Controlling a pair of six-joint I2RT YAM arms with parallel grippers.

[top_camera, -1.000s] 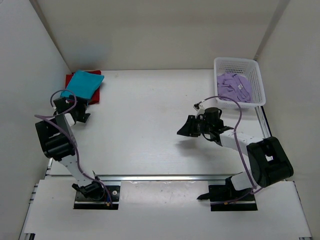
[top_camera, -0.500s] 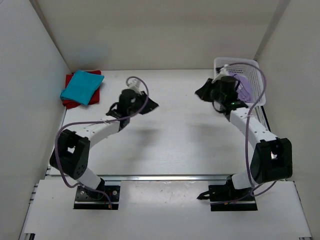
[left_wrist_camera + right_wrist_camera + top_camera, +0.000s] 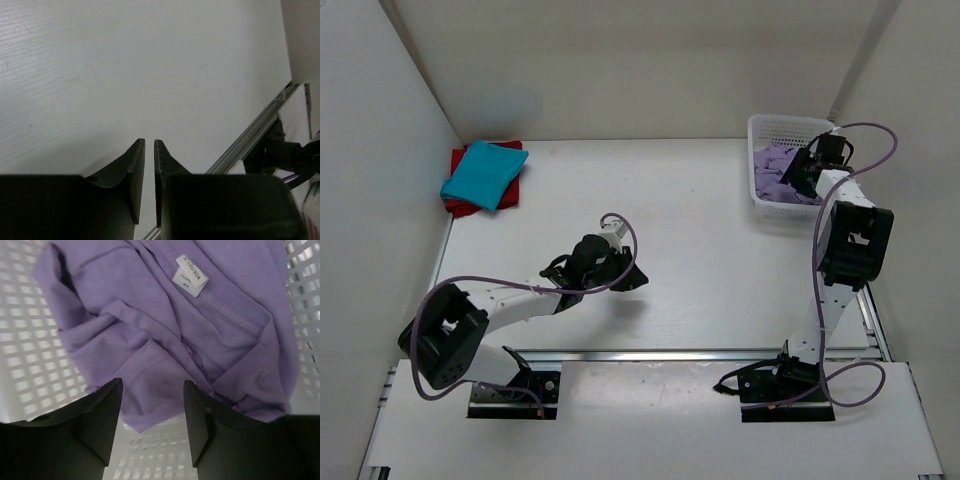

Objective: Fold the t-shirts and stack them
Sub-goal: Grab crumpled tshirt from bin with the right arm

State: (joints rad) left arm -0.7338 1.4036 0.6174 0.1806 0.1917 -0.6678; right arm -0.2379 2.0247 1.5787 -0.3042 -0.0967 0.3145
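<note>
Lavender shirt [image 3: 165, 340] crumpled in basket [image 3: 30, 355], tag [image 3: 190, 277] up, long axis unclear

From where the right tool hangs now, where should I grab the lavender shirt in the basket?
Probably the raised fold at the middle of the lavender shirt, coming straight down from above. The shirt lies crumpled in the basket, that ridge stands up under the open right tool, and the lattice walls rule out a side approach.

Left end effector [image 3: 149, 146] hovers, jaws nearly together; right end effector [image 3: 152, 390] reaches far forward, jaws spread.
</note>
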